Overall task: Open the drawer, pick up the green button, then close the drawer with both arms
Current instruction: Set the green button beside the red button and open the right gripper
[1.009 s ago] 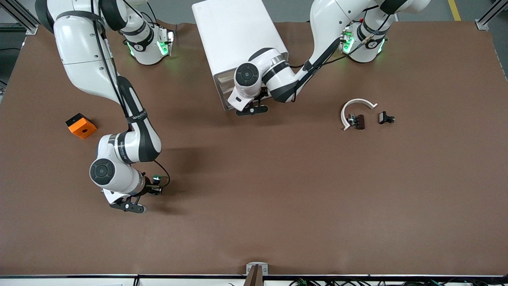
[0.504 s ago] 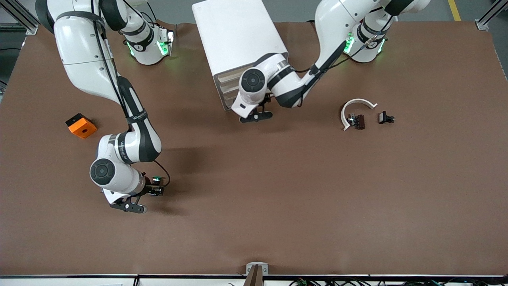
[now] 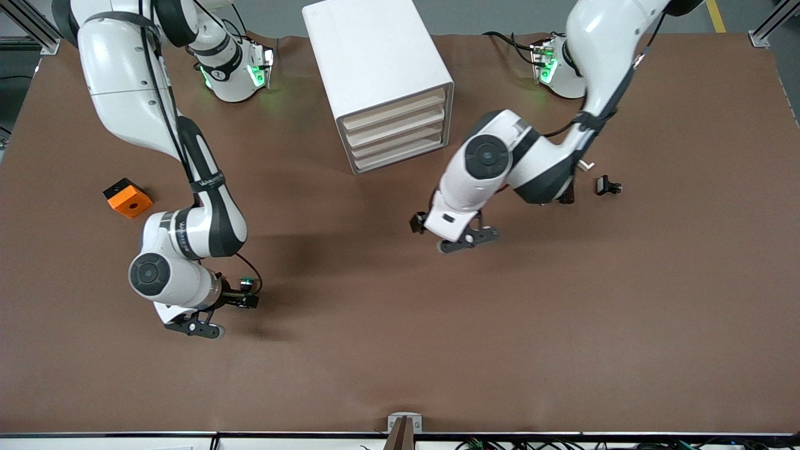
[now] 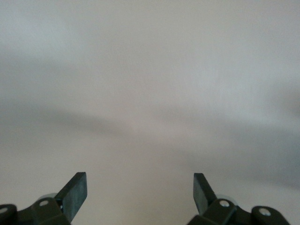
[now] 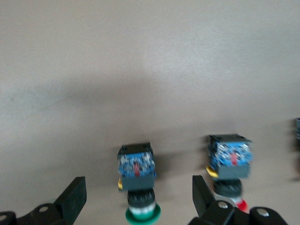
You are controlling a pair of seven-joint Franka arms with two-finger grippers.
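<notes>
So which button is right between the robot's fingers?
The green button. It sits in the gap of the open right end effector, while the red button lies beside it, outside that gap past one finger.

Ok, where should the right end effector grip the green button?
Take the green button by its black body, between cap and bluish base, coming from above: the open right end effector straddles it. It seems to lie on its side, flat flanks facing the fingers; the round cap could slip.
</notes>
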